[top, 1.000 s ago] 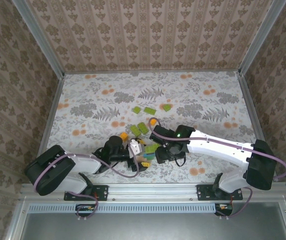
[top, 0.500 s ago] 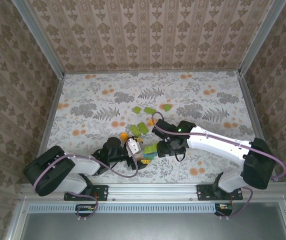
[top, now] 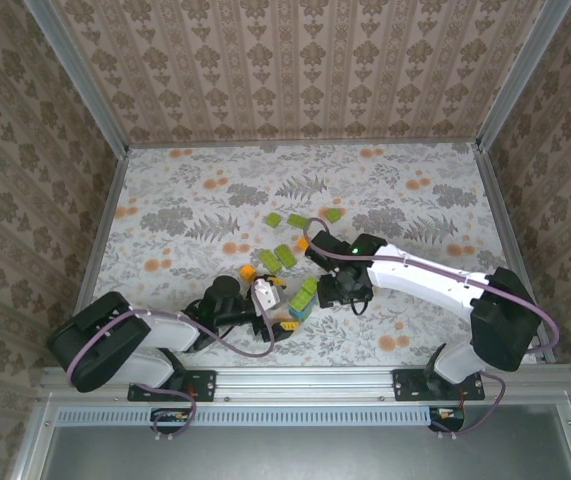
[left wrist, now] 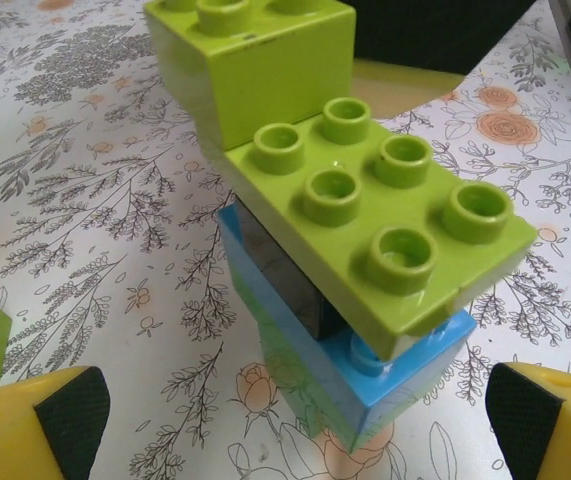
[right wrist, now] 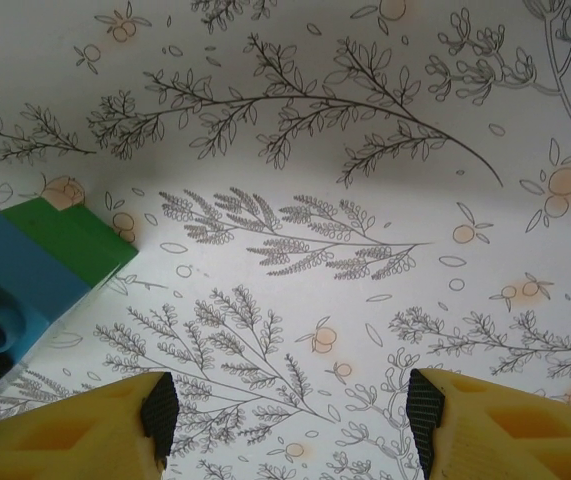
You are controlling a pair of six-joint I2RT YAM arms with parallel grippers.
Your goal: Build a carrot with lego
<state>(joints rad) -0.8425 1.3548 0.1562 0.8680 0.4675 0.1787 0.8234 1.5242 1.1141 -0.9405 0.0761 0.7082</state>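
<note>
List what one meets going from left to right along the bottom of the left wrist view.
one finger pad → carrot, lime-green bricks stacked over black and blue → the other finger pad

No text, label, brand, number or sign is showing clearly enough to read. The studs on the carrot [left wrist: 350,225] are showing no legible mark.
</note>
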